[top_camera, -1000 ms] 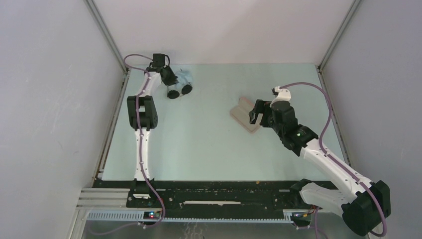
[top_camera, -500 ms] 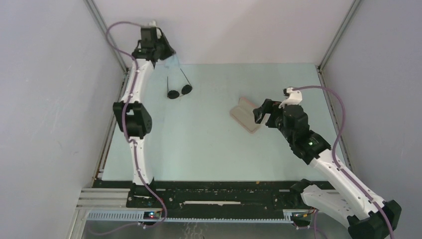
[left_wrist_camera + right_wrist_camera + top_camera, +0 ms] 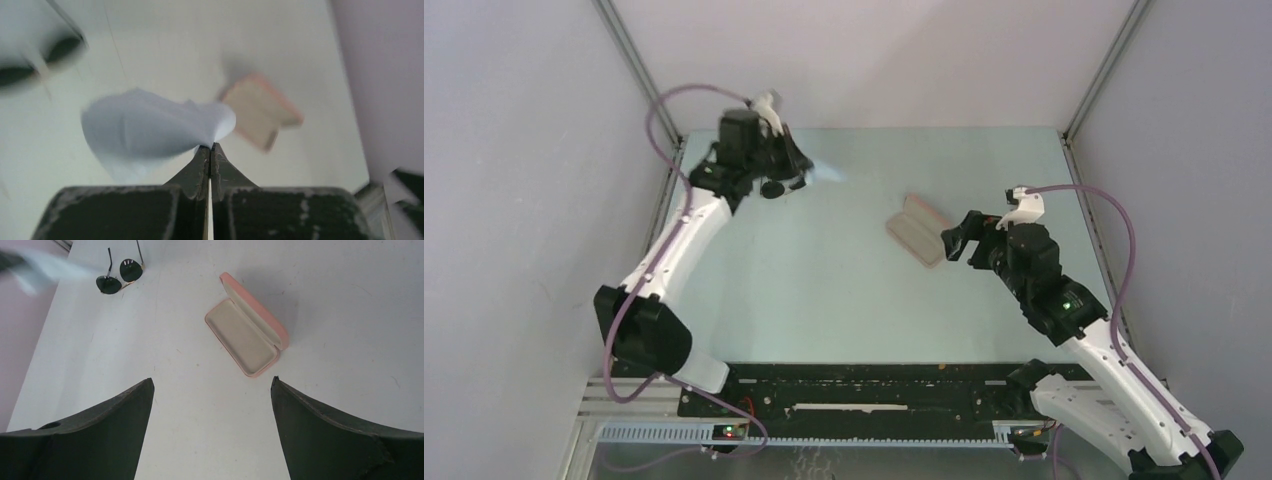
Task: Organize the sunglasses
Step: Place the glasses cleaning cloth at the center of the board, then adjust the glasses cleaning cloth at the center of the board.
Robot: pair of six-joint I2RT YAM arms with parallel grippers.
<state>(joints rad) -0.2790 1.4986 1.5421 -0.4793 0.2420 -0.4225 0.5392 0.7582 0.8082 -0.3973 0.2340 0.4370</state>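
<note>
The left gripper (image 3: 210, 148) is pinched tight on a corner of the light blue cloth (image 3: 145, 125), which is billowing and blurred, so its folds are hard to read. The right gripper (image 3: 212, 381) stands wide, holding nothing, near the pink case (image 3: 245, 337): open, hard-shelled, cream-lined. The sunglasses (image 3: 120, 276) lie on the table (image 3: 200, 440) at far left, with round dark lenses and thin wire arms. Best to carry the cloth clear of those arms so nothing snags

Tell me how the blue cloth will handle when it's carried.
Probably floppy: the cloth billows in loose folds from the one spot the shut left gripper pinches. Likely very light, since it fans out rather than hanging straight. It may flap and drape over things when set down.
</note>
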